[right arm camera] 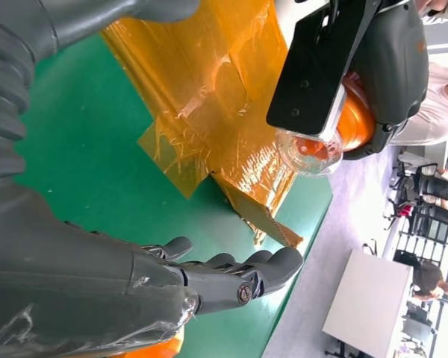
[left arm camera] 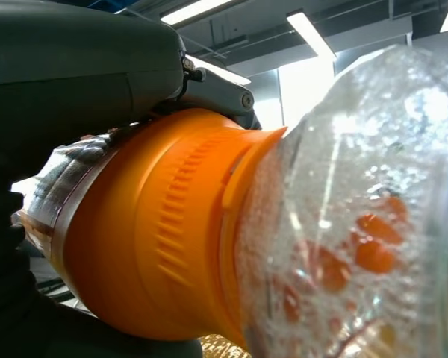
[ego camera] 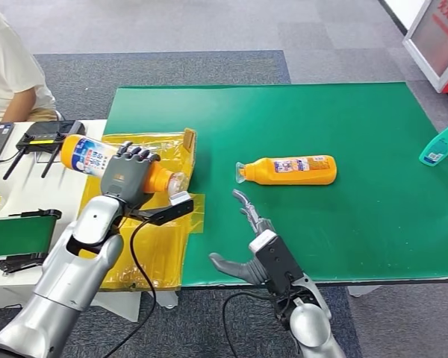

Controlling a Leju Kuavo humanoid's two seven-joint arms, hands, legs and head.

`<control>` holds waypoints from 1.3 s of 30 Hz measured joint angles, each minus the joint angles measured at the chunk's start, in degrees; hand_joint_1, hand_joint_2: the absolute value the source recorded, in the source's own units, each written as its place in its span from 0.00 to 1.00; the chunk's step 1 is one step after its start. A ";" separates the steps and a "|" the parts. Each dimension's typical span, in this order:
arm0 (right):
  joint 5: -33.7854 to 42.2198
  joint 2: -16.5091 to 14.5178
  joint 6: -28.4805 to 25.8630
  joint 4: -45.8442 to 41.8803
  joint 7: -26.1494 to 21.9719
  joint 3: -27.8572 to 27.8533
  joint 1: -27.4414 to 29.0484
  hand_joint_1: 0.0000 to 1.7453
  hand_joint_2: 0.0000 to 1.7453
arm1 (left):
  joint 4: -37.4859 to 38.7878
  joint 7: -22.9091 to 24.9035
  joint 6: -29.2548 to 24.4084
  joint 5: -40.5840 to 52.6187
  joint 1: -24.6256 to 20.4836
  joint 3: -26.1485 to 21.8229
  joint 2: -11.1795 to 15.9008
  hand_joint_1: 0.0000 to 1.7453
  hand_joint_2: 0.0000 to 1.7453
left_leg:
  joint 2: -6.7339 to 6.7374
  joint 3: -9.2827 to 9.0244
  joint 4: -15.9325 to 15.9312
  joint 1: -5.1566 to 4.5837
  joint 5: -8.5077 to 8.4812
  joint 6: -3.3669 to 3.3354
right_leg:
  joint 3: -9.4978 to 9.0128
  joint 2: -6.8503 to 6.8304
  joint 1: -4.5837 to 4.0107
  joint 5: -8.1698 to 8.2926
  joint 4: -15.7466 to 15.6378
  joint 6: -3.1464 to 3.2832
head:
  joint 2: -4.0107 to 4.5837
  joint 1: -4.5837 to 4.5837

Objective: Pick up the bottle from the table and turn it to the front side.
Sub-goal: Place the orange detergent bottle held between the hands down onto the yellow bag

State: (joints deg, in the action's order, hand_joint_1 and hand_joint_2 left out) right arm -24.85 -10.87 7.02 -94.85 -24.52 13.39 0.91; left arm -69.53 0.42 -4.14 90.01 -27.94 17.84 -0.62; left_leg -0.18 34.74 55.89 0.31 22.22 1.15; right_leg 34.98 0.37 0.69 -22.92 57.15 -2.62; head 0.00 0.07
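— Look, a big green table with a grey floor all around.

— And the robot's left hand is wrapped tight around a bottle, up in the air over the yellow sheet.

— There is a second bottle lying flat on the green, right?

— Yes. The right hand is near it, fingers spread, holding nothing.

— What could go wrong?

— I think the held bottle could slip. It looks smooth and round, and the hand grips it near the cap end, so the heavy end sticks out.

— So a quick twist might tip it out?

— Maybe. It could drop on the sheet and roll.
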 joint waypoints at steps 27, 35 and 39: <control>0.33 0.79 0.21 -3.07 -0.10 1.55 0.90 0.00 1.00 | 15.78 10.45 2.80 -0.05 -0.89 -8.41 -6.80 1.00 1.00 | 0.00 0.03 0.00 0.00 0.00 0.00 | 0.02 0.00 0.00 0.00 0.00 0.00 | 0.00 -0.01; 0.15 0.84 0.46 -4.43 0.17 1.54 1.26 0.00 1.00 | 18.57 11.29 3.16 -0.02 -0.91 -11.74 -7.93 1.00 1.00 | 0.00 0.05 0.00 0.00 0.00 0.00 | 0.02 -0.01 0.00 0.00 0.00 0.00 | 0.00 -0.01; 0.11 0.85 0.53 -4.80 0.21 1.54 1.58 0.00 1.00 | 19.27 10.61 3.14 -0.02 -0.89 -13.05 -8.46 1.00 1.00 | 0.00 0.05 0.00 0.00 0.00 0.00 | 0.02 -0.01 0.00 0.00 0.00 0.00 | 0.00 -0.01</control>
State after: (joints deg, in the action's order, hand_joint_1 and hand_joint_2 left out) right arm -24.74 -10.03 7.55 -99.65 -24.31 14.93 2.49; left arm -50.26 11.02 -1.00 89.99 -28.83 4.79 -9.08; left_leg -0.18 34.79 55.89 0.31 22.22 1.15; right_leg 35.01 0.37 0.68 -22.92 57.15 -2.63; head 0.00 0.07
